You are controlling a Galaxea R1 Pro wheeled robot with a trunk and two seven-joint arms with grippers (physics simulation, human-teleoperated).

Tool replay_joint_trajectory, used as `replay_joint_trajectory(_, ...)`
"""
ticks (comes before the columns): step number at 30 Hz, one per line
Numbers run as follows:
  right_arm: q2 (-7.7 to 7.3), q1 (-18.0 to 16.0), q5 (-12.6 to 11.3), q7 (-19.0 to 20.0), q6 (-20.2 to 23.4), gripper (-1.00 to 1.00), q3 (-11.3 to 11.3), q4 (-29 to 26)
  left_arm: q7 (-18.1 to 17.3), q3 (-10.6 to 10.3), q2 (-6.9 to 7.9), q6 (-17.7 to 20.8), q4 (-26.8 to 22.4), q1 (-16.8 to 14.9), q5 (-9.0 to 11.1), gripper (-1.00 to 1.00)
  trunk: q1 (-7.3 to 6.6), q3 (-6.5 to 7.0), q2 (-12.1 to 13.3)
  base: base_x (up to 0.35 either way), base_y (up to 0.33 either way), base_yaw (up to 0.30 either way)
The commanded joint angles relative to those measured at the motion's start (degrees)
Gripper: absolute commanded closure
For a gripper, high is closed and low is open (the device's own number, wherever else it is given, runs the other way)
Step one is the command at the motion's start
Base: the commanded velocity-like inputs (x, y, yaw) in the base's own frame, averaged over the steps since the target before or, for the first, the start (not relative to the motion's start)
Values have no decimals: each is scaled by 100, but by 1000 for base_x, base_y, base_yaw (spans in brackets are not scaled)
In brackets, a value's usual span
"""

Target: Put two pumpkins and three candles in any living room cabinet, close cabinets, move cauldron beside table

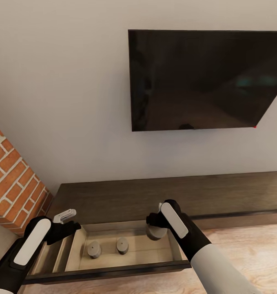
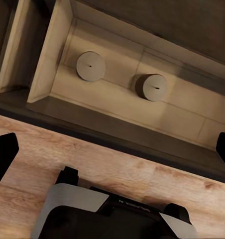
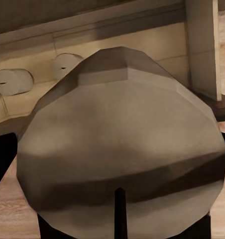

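Candle (image 1: pixel 156 232) in right jaws – above drawer's (image 1: pixel 126 250) right end.

Black arms with pale grey elongated panels, a white sleeve on the right forearm (image 1: pixel 220 265).

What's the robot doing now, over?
Right gripper shut on third squat brown candle over open pale drawer. Two candles inside. Left gripper empty. Nothing blocking.
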Motion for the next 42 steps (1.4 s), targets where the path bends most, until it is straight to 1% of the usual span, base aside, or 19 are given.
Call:
replay_joint_trajectory(1, -1, -6, -52, -52, -23, 100, 14, 32, 60, -10, 7, 3, -6, -4, 63, -100, 24, -26, -48, 0, 0, 0)
replay_joint_trajectory(3, -1, -4, -48, -39, -47, 100, 43, 73, 60, -11, 6, 3, -6, -4, 69, -100, 68, -62, -128, 0, 0, 0)
replay_joint_trajectory(5, 4, -4, -50, -29, -69, 100, 162, 105, 61, -15, 5, 3, -6, -4, 72, -100, 112, -97, -209, 0, 0, 0)
replay_joint_trajectory(8, 3, -5, -54, -26, -185, 100, 254, 128, 61, -10, 5, 3, -6, -4, 74, -100, 177, -151, -329, 0, 0, 0)
replay_joint_trajectory(11, 3, -6, -59, -25, -281, 100, 280, 139, 61, -8, 5, 3, -5, -4, 74, -100, 243, -205, -449, 0, 0, 0)
replay_joint_trajectory(16, 8, -6, -61, -23, -318, 100, 293, 136, 61, -8, 11, 3, -3, -4, 79, -100, 353, -295, -650, 0, 0, 0)
replay_joint_trajectory(20, 8, -5, -63, -24, -368, 100, 297, 142, 61, -3, 13, 3, -6, -4, 177, -100, 441, -367, -810, 0, 0, 0)
replay_joint_trajectory(22, 8, -4, -65, -23, -390, 100, 298, 144, 61, 33, 14, 10, -6, -4, 240, -100, 485, -403, -890, 0, 0, 0)
replay_joint_trajectory(24, 8, -5, -64, -24, -399, 100, 300, 144, 61, 83, 14, 102, -6, -3, 306, -100, 529, -439, -971, 0, 0, 0)
replay_joint_trajectory(28, 14, -5, -62, -24, -404, 100, 304, 145, 61, 146, 18, 199, -19, 10, 601, -100, 617, -510, -1131, 0, 0, 0)
replay_joint_trajectory(29, 15, -5, -62, -24, -414, 100, 306, 145, 61, 164, 30, 212, -21, 19, 755, -100, 639, -528, -1171, 0, 0, 0)
replay_joint_trajectory(30, 16, -5, -62, -24, -426, 100, 306, 145, 61, 172, 63, 219, -25, 25, 856, -100, 661, -546, -1211, 0, 0, 0)
replay_joint_trajectory(31, 16, -6, -62, -24, -431, 100, 306, 145, 61, 173, 93, 222, -27, 26, 907, -100, 683, -564, -1251, 0, 0, 0)
replay_joint_trajectory(32, 16, -6, -61, -24, -440, 100, 307, 148, 57, 172, 210, 227, -33, 33, 1082, -100, 705, -582, -1292, 0, 0, 0)
replay_joint_trajectory(33, 16, -6, -61, -24, -443, 100, 307, 158, 57, 170, 289, 228, -36, 35, 1226, -100, 727, -600, -1332, 0, 0, 0)
replay_joint_trajectory(36, 17, -6, -57, -18, -463, 100, 309, 355, 60, 169, 501, 231, -37, 38, 1704, -100, 792, -654, -1452, 0, 0, 0)
replay_joint_trajectory(38, 17, -6, -54, -16, -521, 100, 337, 509, 60, 162, 638, 231, -34, 39, 1964, -100, 836, -690, -1532, 0, 0, 0)
replay_joint_trajectory(40, 17, -6, -57, -16, -551, 100, 413, 555, 60, 161, 679, 232, -35, 40, 2042, -100, 880, -726, -1612, 0, 0, 0)
replay_joint_trajectory(42, 17, -6, -60, -16, -581, 100, 469, 577, 61, 160, 696, 232, -35, 40, 2074, -100, 924, -762, -1693, 0, 0, 0)
